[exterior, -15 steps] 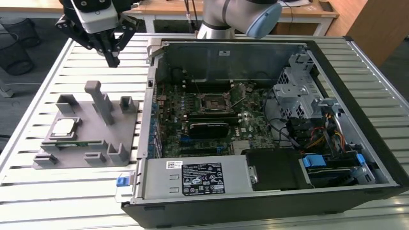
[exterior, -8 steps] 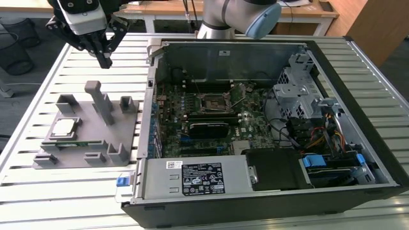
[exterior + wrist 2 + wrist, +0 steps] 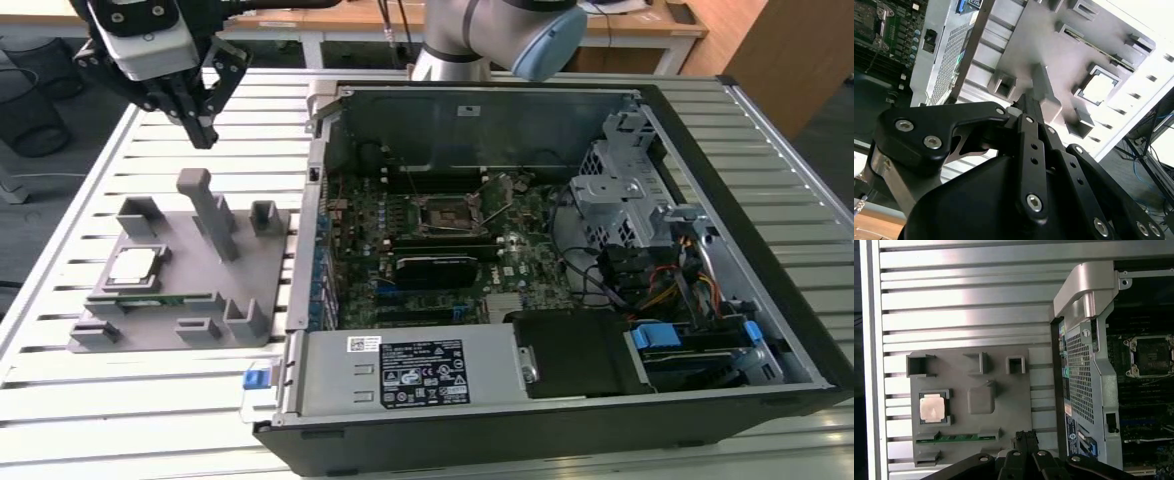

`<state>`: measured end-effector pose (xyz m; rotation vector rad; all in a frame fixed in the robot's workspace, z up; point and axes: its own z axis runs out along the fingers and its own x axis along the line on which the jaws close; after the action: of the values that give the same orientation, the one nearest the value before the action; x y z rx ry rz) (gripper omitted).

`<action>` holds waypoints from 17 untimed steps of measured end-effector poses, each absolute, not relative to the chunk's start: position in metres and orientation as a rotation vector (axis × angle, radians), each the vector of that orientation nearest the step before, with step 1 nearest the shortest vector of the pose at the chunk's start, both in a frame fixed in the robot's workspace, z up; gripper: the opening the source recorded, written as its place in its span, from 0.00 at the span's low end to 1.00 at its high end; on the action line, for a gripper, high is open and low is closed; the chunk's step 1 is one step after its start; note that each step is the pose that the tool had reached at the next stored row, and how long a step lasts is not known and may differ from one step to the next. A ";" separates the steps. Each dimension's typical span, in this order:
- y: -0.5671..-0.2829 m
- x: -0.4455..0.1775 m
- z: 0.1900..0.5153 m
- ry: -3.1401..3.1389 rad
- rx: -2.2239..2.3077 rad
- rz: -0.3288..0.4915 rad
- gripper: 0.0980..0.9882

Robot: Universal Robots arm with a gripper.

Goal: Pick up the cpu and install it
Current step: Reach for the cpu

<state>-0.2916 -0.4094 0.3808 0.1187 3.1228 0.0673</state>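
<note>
The black claw point(image 3: 204, 136) hangs over the slatted metal table point(image 3: 134, 400), fingers pinched together and gripping nothing. Near it, the flat square silver-topped cpu point(image 3: 134, 265) sits in its recess on the grey plastic fixture point(image 3: 260, 265), just beside the open black computer case point(image 3: 787, 260).

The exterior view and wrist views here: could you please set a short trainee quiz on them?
1. True or false: the small flat silver-grey square cpu lies in the grey plastic fixture.
2. The black gripper is: A) shut on the cpu; B) shut, empty, in the air near the fixture; C) open around the cpu.
3. Which narrow green part lies beside the cpu?
Key: 1 true; 2 B; 3 the memory stick.
</note>
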 end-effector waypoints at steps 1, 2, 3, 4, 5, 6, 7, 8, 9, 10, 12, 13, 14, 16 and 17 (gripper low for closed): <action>-0.411 -0.293 0.380 3.123 0.119 0.067 0.01; -0.412 -0.295 0.380 3.123 0.119 0.067 0.01; -0.413 -0.297 0.380 3.123 0.119 0.067 0.01; -0.414 -0.299 0.379 3.123 0.119 0.067 0.01; -0.414 -0.302 0.379 3.123 0.119 0.067 0.01; -0.414 -0.305 0.379 3.123 0.119 0.067 0.01; -0.414 -0.308 0.379 3.123 0.119 0.067 0.01; -0.415 -0.312 0.379 3.123 0.119 0.067 0.01; -0.415 -0.315 0.378 3.123 0.119 0.067 0.01; -0.415 -0.319 0.378 3.123 0.119 0.067 0.01; -0.415 -0.325 0.378 3.123 0.119 0.067 0.01; -0.415 -0.328 0.378 3.123 0.119 0.067 0.01; -0.415 -0.331 0.378 3.123 0.119 0.067 0.01; -0.415 -0.337 0.377 3.123 0.119 0.067 0.01; -0.415 -0.340 0.377 3.123 0.119 0.067 0.01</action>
<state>-0.3400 -0.4146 0.3771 0.1189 3.1234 0.0672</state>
